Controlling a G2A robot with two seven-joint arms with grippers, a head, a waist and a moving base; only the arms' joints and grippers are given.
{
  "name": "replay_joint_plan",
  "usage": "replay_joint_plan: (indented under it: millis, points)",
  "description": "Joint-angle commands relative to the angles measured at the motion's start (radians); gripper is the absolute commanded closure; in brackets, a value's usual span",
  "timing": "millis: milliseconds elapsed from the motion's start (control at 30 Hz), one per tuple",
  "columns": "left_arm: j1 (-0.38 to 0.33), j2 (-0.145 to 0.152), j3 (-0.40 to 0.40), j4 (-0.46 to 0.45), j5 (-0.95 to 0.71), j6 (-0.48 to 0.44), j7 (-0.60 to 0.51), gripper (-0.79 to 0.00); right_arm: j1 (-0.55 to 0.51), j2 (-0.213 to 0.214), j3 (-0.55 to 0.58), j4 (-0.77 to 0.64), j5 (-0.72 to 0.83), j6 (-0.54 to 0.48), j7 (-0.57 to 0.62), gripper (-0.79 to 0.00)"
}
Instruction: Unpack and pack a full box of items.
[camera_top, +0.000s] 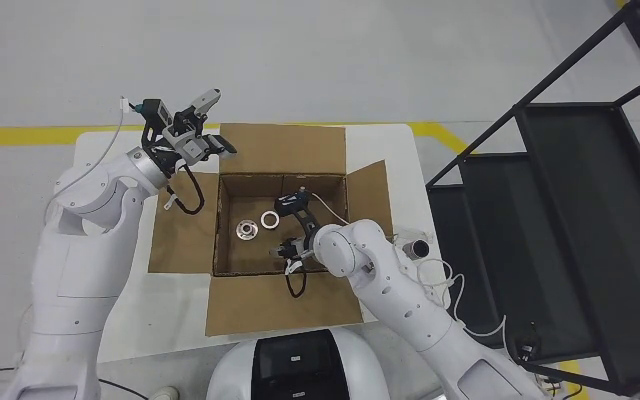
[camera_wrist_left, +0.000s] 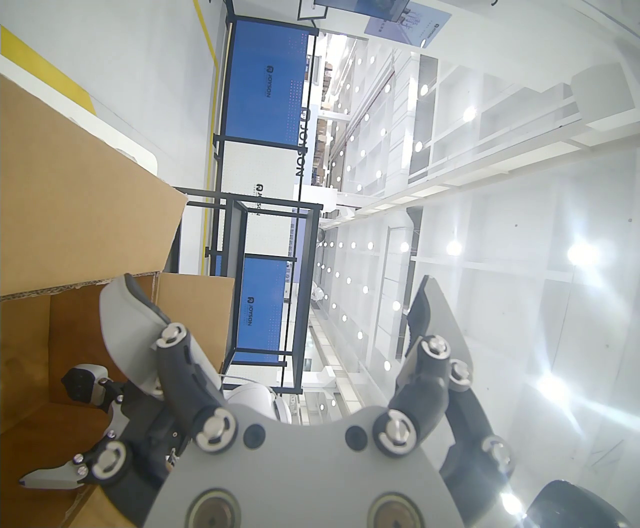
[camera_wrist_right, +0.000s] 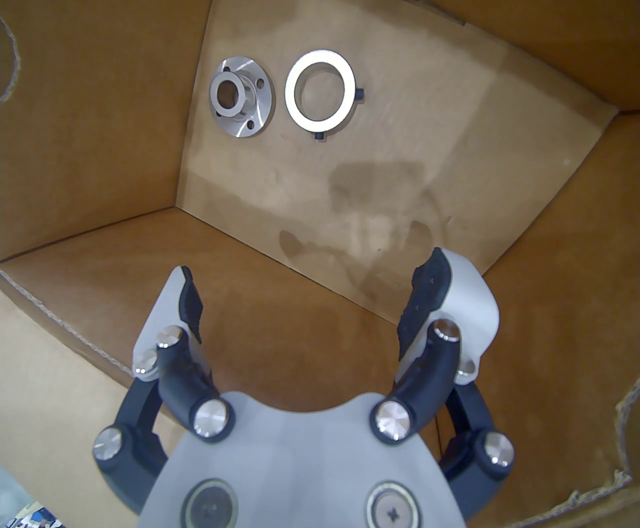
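Sitting on white table (camera_top: 385, 145), box (camera_top: 283, 148), grey floor (camera_top: 300, 50), left fingers (camera_wrist_left: 125, 310) wide, right fingers (camera_wrist_right: 470, 295) wide.

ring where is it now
The ring lies on the box floor, left half in the top view, close beside the hub, ahead of the right gripper.

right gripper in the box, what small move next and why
Probably ease the right gripper toward the flat silver metal ring: its jaws stand open and empty, and the ring lies apart ahead on the brown cardboard box floor.
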Motion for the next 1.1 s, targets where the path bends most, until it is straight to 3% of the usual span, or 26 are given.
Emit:
replay_joint_plan:
  millis: [0, 600, 867, 1067]
  points:
    - [0.0, 0.0, 0.0, 0.0, 0.0, 0.0, 0.0, -0.785, 0.0, 0.0, 0.0, 0.0, 0.0, 0.0, 0.0, -0.785]
    - [0.0, 0.0, 0.0, 0.0, 0.0, 0.0, 0.0, -0.785, -0.001, -0.001, -0.002, -0.004, 0.008, -0.007, -0.008, -0.785]
    - [0.0, 0.0, 0.0, 0.0, 0.0, 0.0, 0.0, -0.785, 0.031, -0.026, -0.018, 0.11, 0.178, -0.052, -0.204, -0.785]
    - [0.0, 0.0, 0.0, 0.0, 0.0, 0.0, 0.0, -0.785, 0.071, -0.049, -0.071, 0.224, 0.188, -0.068, -0.373, -0.785]
